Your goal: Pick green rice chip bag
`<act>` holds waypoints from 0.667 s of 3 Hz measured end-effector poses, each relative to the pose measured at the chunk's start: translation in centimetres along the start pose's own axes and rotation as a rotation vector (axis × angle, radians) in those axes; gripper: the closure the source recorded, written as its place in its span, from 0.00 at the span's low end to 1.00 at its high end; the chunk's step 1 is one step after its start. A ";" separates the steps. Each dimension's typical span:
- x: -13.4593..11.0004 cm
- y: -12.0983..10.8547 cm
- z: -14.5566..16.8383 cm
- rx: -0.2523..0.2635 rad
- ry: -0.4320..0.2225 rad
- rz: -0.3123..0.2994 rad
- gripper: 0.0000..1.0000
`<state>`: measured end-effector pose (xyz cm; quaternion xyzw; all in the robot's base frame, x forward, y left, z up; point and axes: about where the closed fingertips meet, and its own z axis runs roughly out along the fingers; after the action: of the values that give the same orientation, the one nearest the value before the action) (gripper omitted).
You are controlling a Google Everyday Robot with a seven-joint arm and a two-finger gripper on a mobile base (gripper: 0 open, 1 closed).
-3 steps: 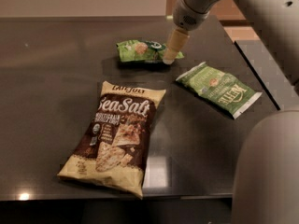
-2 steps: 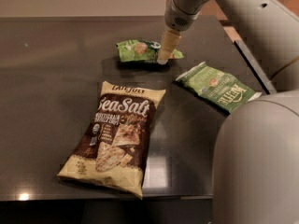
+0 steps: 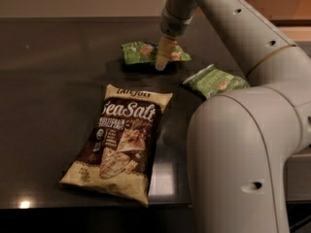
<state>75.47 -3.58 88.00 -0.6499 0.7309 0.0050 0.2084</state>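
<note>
The small, glossy, bright green rice chip bag (image 3: 138,51) lies flat towards the back of the dark counter (image 3: 53,81), at about 12 o'clock from the large brown-and-cream "Sea Salt" bag (image 3: 121,142). The cream-tipped gripper (image 3: 161,62) points down at a slant over the right half of that small bag. Its tip is at the bag's near edge, either touching or above it. From this side-on angle it reads as a single tapered shape, so I cannot tell whether it is parted or closed, but it has hold of nothing.

The step in hand looks like the approach to the grasp. To do it well, the gripper should straddle the bag across its short width rather than its length. It should go low enough to catch the puffy middle and not merely skid on the slick film. A close on the crimped end would probably slip, so the centre of the bag, roughly 12 o'clock from the present tip, seems safer.

The flatter green bag with white edges (image 3: 216,81) sits at about 4 o'clock from the target, well apart, and need not be touched. The lift should go straight up, which keeps the grey arm (image 3: 233,28) from dragging anything sideways.
</note>
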 end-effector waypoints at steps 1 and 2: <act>-0.5 -0.2 1.2 -0.025 0.013 0.004 0.00; -0.5 -0.4 2.2 -0.042 0.021 0.014 0.18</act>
<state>76.56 -2.54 86.31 -0.6489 0.7374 0.0153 0.1869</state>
